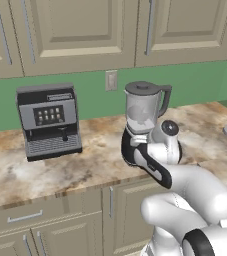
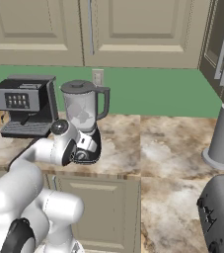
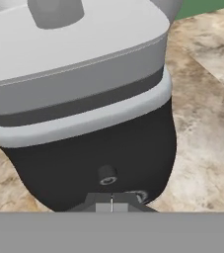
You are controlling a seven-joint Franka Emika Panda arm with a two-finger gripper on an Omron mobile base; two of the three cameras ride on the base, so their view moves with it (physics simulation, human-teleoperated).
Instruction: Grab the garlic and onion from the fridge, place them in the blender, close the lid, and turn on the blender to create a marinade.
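The blender is standing on the marbled desk against the green wall, to the right of the coffee machine, with the lid sitting on top of its clear jar. The tool is pressing in low at the blender's rounded black base, its fingers clenched together with nothing between them, directly in front of the small knob on that base.

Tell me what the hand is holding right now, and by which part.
Nothing. The hand is shut with no object between its fingertips, pressed up against the rounded black base of the clear blender, by its small knob.
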